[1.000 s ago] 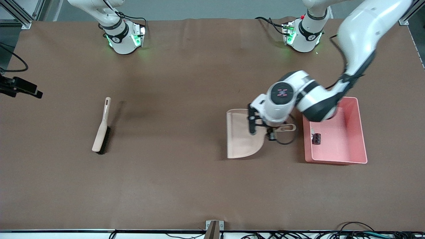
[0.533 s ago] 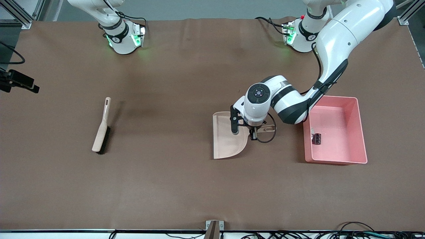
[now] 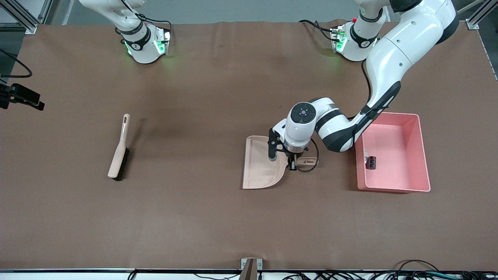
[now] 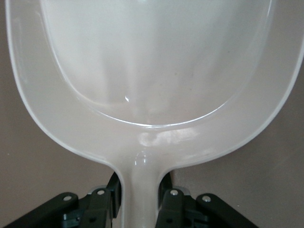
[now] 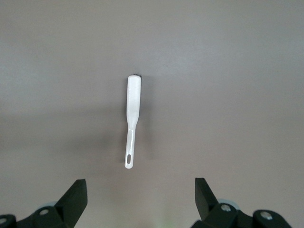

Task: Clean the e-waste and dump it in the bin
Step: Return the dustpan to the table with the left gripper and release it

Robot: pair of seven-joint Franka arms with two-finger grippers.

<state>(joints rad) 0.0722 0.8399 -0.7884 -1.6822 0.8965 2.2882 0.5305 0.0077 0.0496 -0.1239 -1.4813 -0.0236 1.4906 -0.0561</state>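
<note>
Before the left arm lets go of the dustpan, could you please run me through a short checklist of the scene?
1. E-waste inside the bin: ok, lying against the wall nearest the dustpan.
2. Dustpan empty: ok, no parts in its tray.
3. Left gripper on the dustpan's handle: ok, fingers on both sides of it.
4. Dustpan resting flat on the table: cannot tell.
5. Right gripper: ok, open, high above the brush.

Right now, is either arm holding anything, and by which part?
The left pincer grips the beige dustpan by its handle. The right pincer, open, holds nothing, up over the brush.
</note>
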